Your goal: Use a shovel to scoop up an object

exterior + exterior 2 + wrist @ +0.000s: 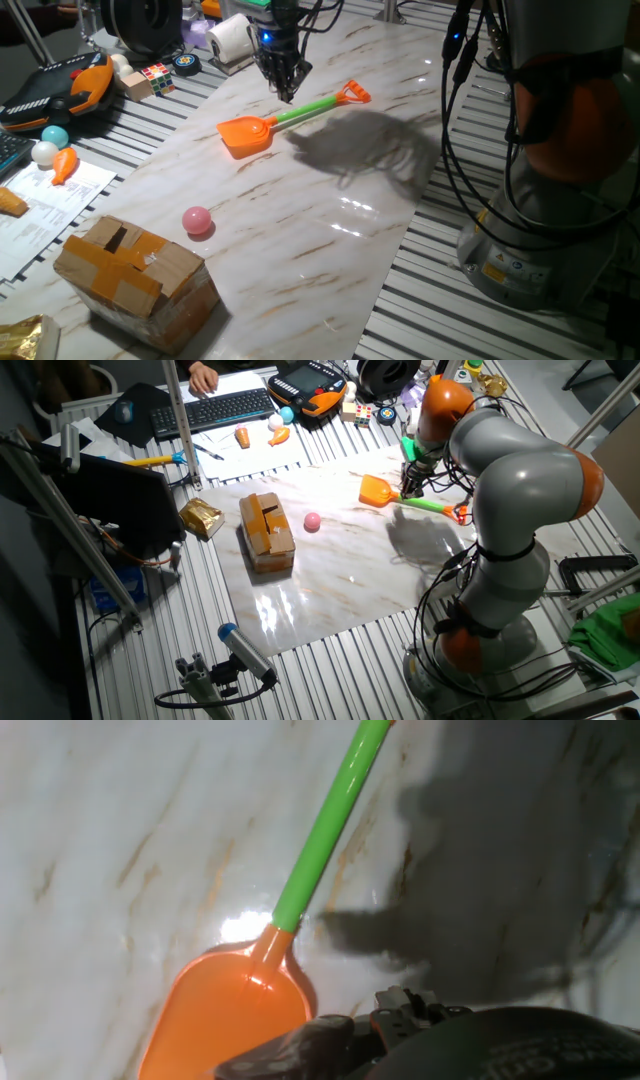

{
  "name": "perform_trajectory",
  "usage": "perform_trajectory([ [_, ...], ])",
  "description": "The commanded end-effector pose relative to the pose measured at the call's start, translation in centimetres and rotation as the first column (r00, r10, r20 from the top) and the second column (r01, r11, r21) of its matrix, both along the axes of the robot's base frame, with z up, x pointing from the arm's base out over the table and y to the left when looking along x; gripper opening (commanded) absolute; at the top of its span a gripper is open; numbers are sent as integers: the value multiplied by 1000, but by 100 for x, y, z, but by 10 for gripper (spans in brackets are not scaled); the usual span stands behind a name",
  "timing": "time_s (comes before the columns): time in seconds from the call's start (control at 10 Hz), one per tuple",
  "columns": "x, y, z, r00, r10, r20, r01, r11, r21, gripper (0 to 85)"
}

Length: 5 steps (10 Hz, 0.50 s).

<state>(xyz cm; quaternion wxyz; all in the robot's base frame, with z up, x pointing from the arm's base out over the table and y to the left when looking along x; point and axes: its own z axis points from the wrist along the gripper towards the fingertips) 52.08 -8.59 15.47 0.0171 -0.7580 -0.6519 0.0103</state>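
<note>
The shovel (250, 132) lies flat on the marble board (330, 230), with its orange blade toward the front left, its green shaft (322, 838) and its orange D-end (356, 93) toward the back right. It also shows in the other fixed view (380, 491). My gripper (288, 94) hangs well above the shaft near the blade, fingers drawn together and holding nothing. The pink ball (197, 220) rests on the board well in front of the blade, apart from it, and shows in the other fixed view (312, 521).
A taped cardboard box (135, 275) sits at the board's front left, close to the pink ball. A paper roll (232, 38) stands at the back. A white ball (44, 152) and a teal ball (54, 135) lie off the board at left. The robot base (545, 240) is at right.
</note>
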Motion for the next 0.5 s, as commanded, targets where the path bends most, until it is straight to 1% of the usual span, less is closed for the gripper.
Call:
perform_trajectory([
  [0.0,-1,-1,0,1000,-24,-14,24,1000,-3,7],
  [0.2,-1,-1,0,996,-82,-40,81,997,-13,7],
  [0.3,-1,-1,0,995,-89,-46,89,996,-13,7],
  [0.4,-1,-1,0,996,-84,-41,84,996,-1,7],
])
